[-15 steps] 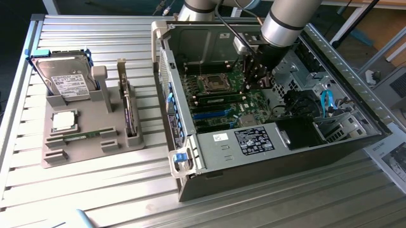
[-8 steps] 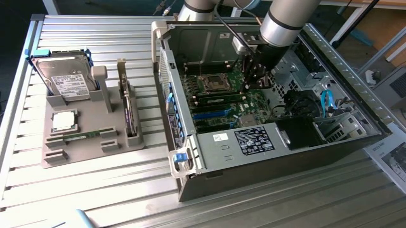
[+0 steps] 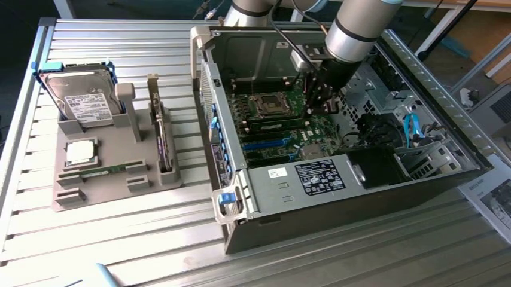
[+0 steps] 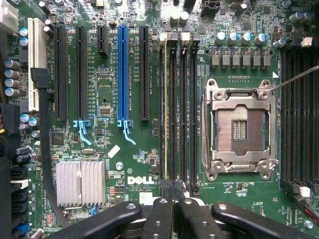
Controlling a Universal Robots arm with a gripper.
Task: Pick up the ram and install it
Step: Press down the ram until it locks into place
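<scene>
Ram (image 4: 165,109) stands on edge in a DIMM slot on the motherboard (image 4: 134,149). It is seen edge-on as a thin yellow-green line running the slot's length. The slot is the outermost of the 4-slot bank, on the side away from the CPU socket (image 4: 239,129) and toward the blue PCIe slot (image 4: 123,69). The other 3 slots of the bank look dark. Gripper (image 4: 172,191) is over one end of that bank, jaws fully closed, fingertips together, nothing visible between them. Can't tell if the tips touch the ram's end. In the ext. view the gripper (image 3: 319,101) is down inside the open PC case (image 3: 335,209), over the board, near the socket. CPU socket is open, w/ its metal frame around it. Finned silver heatsink (image 4: 79,181) sits on the board beyond the PCIe slots, well apart from the ram. Case lies on its side on the ribbed metal table (image 3: 119,251), at the ext. view's right. At the ext. view's left is a grey parts holder (image 3: 104,191), just beside the case. A second green stick (image 3: 104,172) stands on edge in it toward the near side. A square silver processor chip (image 3: 80,152) is just beyond that stick. A hard drive (image 3: 80,101) stands at the far end. A dark expansion card (image 3: 162,137) stands upright along the holder's case-side edge.
</scene>
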